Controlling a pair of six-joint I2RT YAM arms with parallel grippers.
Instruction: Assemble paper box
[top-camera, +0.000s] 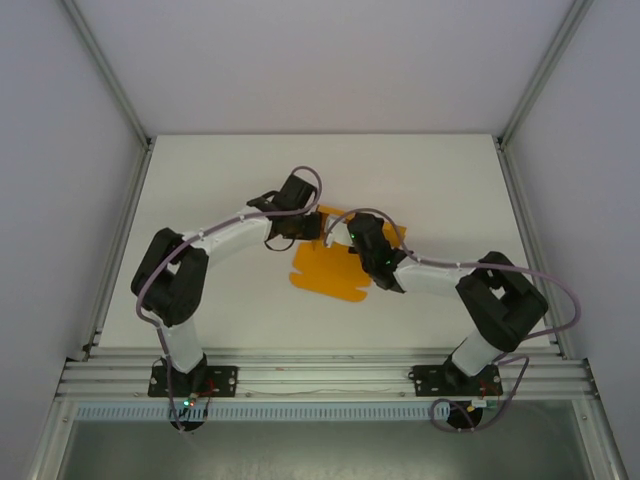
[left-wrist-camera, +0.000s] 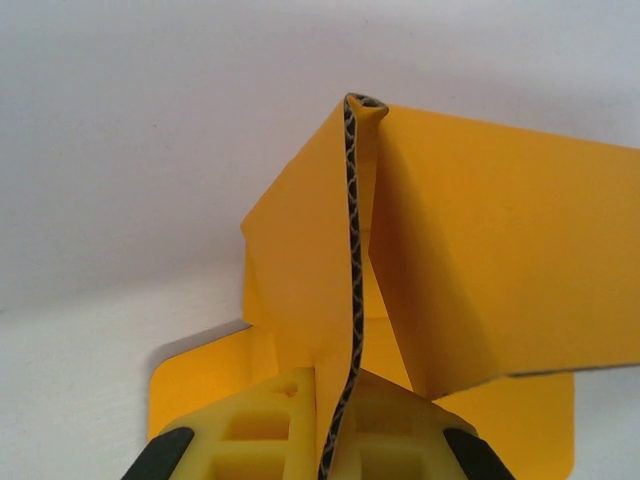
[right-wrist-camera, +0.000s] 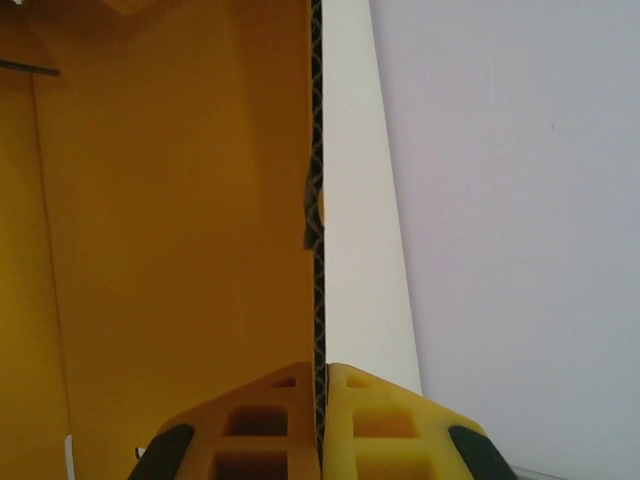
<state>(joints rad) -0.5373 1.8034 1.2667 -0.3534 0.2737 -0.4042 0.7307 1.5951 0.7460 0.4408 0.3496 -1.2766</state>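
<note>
On the white desk (top-camera: 220, 180) you see the paper box (top-camera: 322, 272) about in the middle, between the two arms. It is a yellow-orange card sheet, and its near part lies flat with a wavy edge toward the arm bases. Your left tool (top-camera: 318, 226) is at the far left part of the sheet, and your right tool (top-camera: 352, 242) is just beside it, at the far right part. From above, both wrists and their grey cables (top-camera: 308, 170) cover the far half of the card, so the folds there are hidden.

In the left wrist view, the left tool (left-wrist-camera: 338, 432) is closed on a raised flap of the paper box (left-wrist-camera: 480, 250). The corrugated edge runs up between the yellow fingers (left-wrist-camera: 260, 430) and is a little bent. In the right wrist view, the right tool (right-wrist-camera: 320, 420) is also closed tight, on an upright wall of the paper box (right-wrist-camera: 170, 200) seen edge-on.

Metal frame rails (top-camera: 110, 90) stand at the desk sides, well apart from the card.
</note>
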